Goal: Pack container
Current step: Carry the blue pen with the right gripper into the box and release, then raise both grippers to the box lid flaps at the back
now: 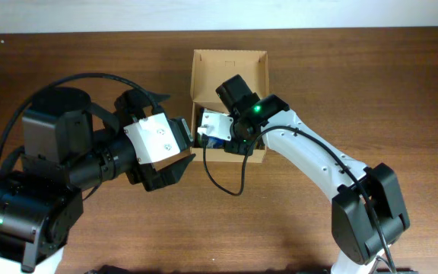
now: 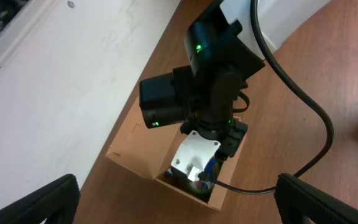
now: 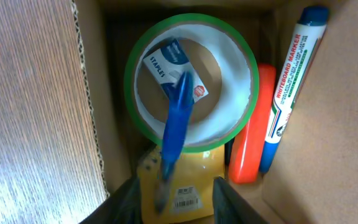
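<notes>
The container (image 1: 230, 57) is a tan cardboard box at the table's middle back, its flap lid open. My right gripper (image 1: 219, 138) reaches down into it. In the right wrist view its jaws (image 3: 176, 200) stand apart over a yellow pad (image 3: 194, 177), and a slim blue object (image 3: 174, 134), blurred, hangs loose between them, touching neither finger. Under it lie a green-edged tape roll (image 3: 236, 93) with a small staples box (image 3: 163, 63) inside, an orange-red item (image 3: 253, 140) and a whiteboard marker (image 3: 294, 81). My left gripper (image 1: 188, 148) hovers wide open left of the box, holding nothing.
The right arm's black cable (image 1: 230, 186) loops over the table in front of the box. The left arm's bulky body (image 1: 52, 167) fills the left side. A white wall (image 2: 55, 81) runs behind the table's far edge.
</notes>
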You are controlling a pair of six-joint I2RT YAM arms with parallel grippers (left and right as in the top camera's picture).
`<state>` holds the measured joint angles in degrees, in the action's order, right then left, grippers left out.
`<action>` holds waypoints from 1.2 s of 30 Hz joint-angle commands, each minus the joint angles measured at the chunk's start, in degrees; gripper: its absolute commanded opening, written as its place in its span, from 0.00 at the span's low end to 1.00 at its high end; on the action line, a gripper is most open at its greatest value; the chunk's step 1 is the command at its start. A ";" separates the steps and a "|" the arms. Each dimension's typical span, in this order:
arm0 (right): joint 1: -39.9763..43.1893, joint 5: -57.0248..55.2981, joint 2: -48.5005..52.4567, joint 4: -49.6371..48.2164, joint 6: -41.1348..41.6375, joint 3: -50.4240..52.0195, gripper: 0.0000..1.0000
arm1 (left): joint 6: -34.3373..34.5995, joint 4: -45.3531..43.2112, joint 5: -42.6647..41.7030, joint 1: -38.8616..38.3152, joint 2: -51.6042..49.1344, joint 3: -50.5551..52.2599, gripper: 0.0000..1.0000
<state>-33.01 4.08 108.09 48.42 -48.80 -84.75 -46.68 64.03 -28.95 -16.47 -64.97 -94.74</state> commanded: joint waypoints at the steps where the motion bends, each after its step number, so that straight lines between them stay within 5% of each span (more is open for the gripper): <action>1: -0.35 -0.26 1.01 0.04 -0.26 -0.24 0.40 | -0.52 -0.11 -0.13 0.24 0.50 -1.01 1.00; 10: -0.28 -0.24 -7.21 0.92 19.91 -9.86 0.38 | -0.52 -0.13 -0.17 0.24 0.48 -1.01 1.00; 13: 0.22 -0.28 -11.58 0.83 22.82 -11.17 0.06 | -0.52 -0.57 -0.15 0.24 0.35 -1.01 1.00; 15: 2.43 -0.26 -13.25 0.87 28.09 -11.17 0.04 | -0.52 -0.59 0.96 0.24 -0.68 -1.01 0.95; 18: 8.44 -0.11 -13.44 1.68 40.04 -11.15 0.04 | -0.52 -0.59 8.02 0.24 -3.85 -1.01 0.45; 19: 11.30 0.61 -13.35 2.54 42.93 -11.15 0.04 | -0.50 -1.03 10.88 0.26 -5.84 -1.01 0.20; 21: 15.37 3.28 -13.33 3.87 43.82 -11.15 0.04 | -0.48 -2.62 12.20 0.68 -9.31 -1.01 0.02; 27: 20.68 6.93 -11.98 4.52 43.95 -9.55 0.04 | 11.58 -15.58 10.19 4.48 -20.24 -1.01 0.02; 32: 20.79 6.95 -8.22 1.77 47.01 -8.28 0.04 | 19.52 -25.05 -7.13 12.04 -29.20 -1.01 0.02; 36: 22.25 7.43 -4.46 -1.68 51.12 -8.28 0.04 | 35.45 -33.70 -12.24 17.18 -39.39 -1.01 0.02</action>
<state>-12.03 10.68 102.61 47.24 -0.60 -93.43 -19.99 31.42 -36.82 -0.38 -101.08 -95.00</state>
